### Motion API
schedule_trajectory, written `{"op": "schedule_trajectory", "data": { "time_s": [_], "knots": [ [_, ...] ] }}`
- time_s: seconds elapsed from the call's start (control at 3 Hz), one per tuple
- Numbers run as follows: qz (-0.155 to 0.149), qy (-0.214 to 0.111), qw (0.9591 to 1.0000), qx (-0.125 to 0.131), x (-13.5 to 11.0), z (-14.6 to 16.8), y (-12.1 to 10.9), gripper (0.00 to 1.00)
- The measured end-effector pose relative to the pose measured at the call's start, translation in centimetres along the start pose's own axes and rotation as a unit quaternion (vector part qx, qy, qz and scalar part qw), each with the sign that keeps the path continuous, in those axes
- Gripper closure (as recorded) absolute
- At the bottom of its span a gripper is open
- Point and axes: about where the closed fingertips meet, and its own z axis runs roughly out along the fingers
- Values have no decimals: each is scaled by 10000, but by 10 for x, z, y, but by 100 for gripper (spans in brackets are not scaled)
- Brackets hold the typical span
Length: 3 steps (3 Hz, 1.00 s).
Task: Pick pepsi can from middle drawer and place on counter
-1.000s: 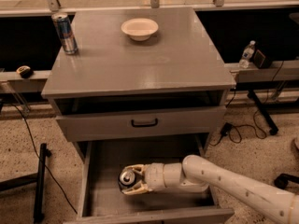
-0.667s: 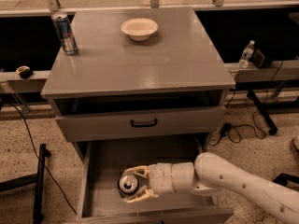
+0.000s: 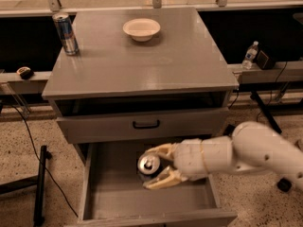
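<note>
Lift step: the gripper (image 3: 149, 170) is rising out of the drawer (image 3: 113, 197), fingers (image 3: 161, 151) pinching the can (image 3: 149, 163). Next, you carry it to the surface (image 3: 142, 65).

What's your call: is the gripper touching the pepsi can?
Yes: in the camera view the gripper holds the pepsi can, lifting it out of the middle drawer.

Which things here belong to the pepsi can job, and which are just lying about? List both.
Job: pepsi can; middle drawer, pulled open; counter; gripper, lifting the can out of the drawer.

Lying about: tall silver-and-blue can and white bowl, both on the counter; water bottle on the ledge beside the cabinet; upper drawer.
</note>
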Motion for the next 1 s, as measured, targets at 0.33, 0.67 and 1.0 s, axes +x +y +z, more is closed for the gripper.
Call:
{"op": "schedule_trajectory", "data": {
  "time_s": [0.33,0.67,1.0],
  "knots": [
    [1071,365,9896,891,20,-90,-48,100],
    [1849,548,9728,1282,57,-130,-54,100],
    [1854,550,9727,1280,57,-130,-54,100]
  ]
}}
